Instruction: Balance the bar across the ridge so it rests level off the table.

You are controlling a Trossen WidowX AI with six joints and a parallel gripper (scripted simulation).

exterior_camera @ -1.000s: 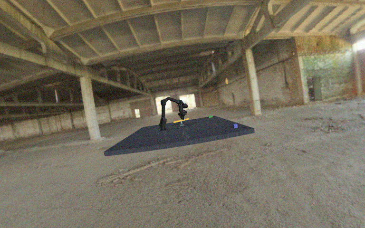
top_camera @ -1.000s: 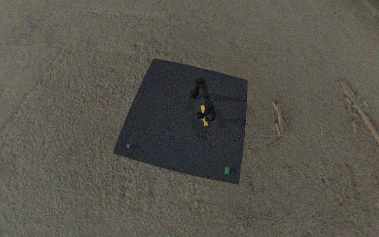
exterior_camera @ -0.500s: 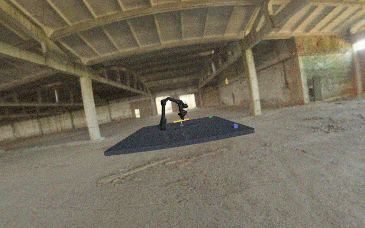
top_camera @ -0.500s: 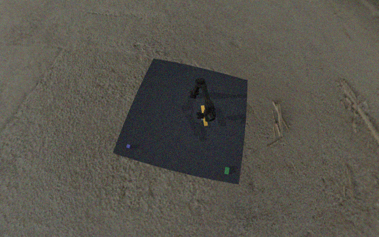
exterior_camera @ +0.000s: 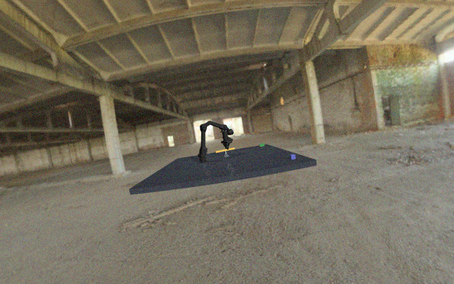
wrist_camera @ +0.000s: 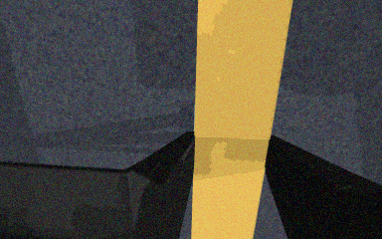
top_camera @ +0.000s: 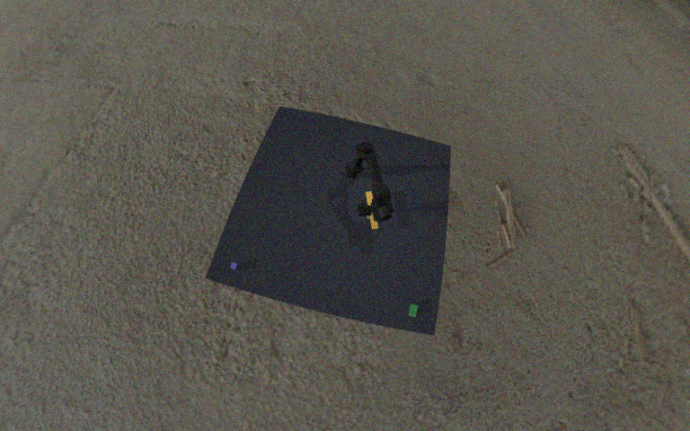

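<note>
Arm (exterior_camera: 214, 125) arches up and over from its base, gripper (exterior_camera: 226, 145) pointing straight down, jaws clamped on the bar (exterior_camera: 224, 150).

derelict hall: vaulted concrete ceiling (exterior_camera: 187, 36), pale pillars (exterior_camera: 111, 134), brick walls (exterior_camera: 344, 100), sandy floor (exterior_camera: 301, 227), scattered sticks (top_camera: 506, 215), daylight through far openings (exterior_camera: 234, 124).
</note>
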